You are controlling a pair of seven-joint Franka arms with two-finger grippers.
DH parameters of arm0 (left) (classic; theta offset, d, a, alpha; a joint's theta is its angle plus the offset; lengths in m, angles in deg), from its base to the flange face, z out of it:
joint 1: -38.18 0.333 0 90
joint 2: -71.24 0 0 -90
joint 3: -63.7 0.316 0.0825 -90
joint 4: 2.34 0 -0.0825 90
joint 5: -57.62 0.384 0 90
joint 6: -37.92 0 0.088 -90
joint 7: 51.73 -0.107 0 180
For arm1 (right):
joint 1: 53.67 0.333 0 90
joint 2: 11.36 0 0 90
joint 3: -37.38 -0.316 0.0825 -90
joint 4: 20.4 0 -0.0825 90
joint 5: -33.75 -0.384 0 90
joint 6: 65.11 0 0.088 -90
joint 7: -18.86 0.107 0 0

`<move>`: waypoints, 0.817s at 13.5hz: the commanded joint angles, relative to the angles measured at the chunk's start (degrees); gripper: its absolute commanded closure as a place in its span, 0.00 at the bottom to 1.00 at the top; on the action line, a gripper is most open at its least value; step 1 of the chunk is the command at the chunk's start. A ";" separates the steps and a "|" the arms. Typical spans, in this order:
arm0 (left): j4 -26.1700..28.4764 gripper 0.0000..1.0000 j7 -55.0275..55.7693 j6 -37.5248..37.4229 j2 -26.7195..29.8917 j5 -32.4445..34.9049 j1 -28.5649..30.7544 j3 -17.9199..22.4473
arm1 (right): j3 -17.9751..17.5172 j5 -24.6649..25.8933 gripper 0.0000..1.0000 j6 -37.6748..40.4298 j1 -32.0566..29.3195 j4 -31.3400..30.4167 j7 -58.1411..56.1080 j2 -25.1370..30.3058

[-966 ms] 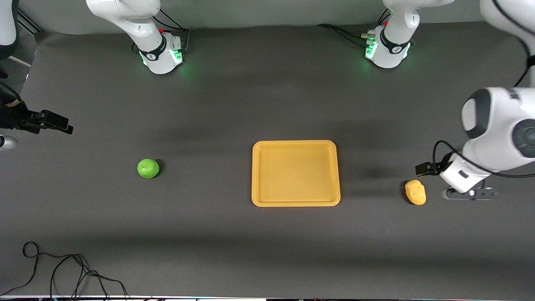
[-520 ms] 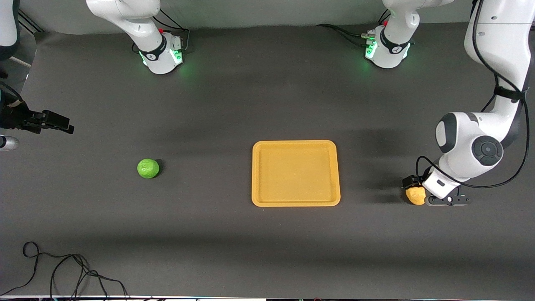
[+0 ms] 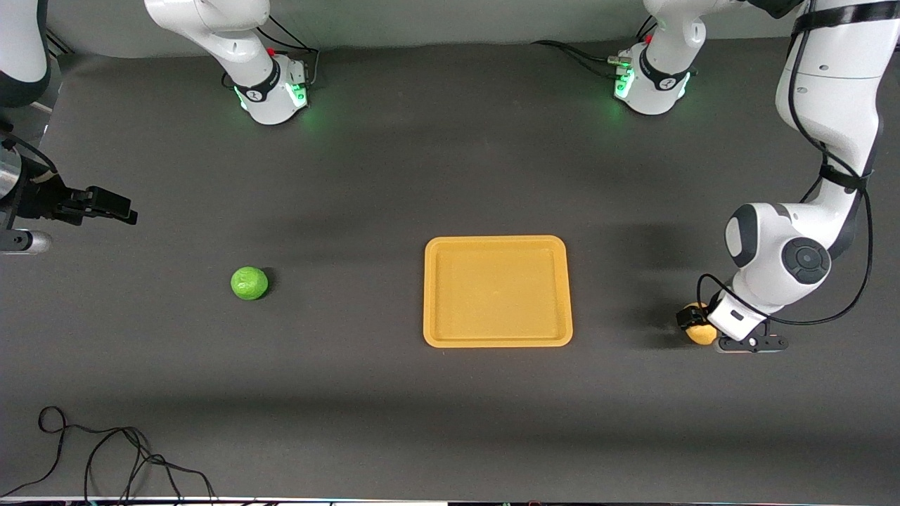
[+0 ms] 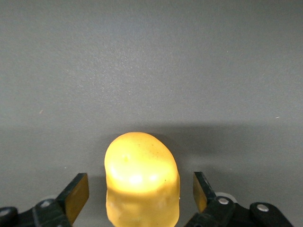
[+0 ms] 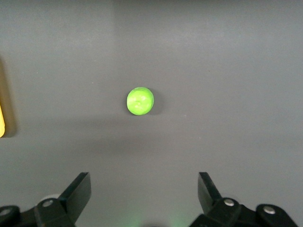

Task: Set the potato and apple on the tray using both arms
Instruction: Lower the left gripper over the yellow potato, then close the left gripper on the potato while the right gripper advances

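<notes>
The yellow-tan potato (image 3: 696, 333) lies on the dark table toward the left arm's end, beside the orange-yellow tray (image 3: 498, 341). My left gripper (image 3: 705, 326) is low over it. In the left wrist view the potato (image 4: 141, 175) sits between the open fingers (image 4: 75, 195), with a gap on each side. The green apple (image 3: 249, 283) lies toward the right arm's end. My right gripper (image 3: 63, 211) hangs high over the table's edge at that end, open and empty. The right wrist view shows the apple (image 5: 140, 100) well ahead of the open gripper (image 5: 143, 194).
The tray holds nothing, and a sliver of it shows in the right wrist view (image 5: 1, 120). A black cable (image 3: 105, 457) lies at the table's near corner toward the right arm's end. Both arm bases (image 3: 271, 91) stand along the top edge.
My left arm has swung in toward the potato and come down, so its open fingers now straddle it. My right gripper has shifted slightly inward over the table.
</notes>
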 commanded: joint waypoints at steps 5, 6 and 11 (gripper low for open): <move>-0.28 1.00 0.83 -1.27 0.06 0.21 -0.12 -0.57 | 0.39 0.56 0.00 -6.67 3.24 -8.75 3.66 5.26; -0.63 1.00 0.22 -3.37 1.11 0.21 -0.13 -0.57 | 0.30 0.56 0.00 -6.67 3.24 -8.84 3.93 5.26; -7.11 1.00 -0.22 -25.58 10.16 -5.48 -0.39 -4.60 | 0.30 0.91 0.00 -6.15 3.24 -8.75 4.55 5.26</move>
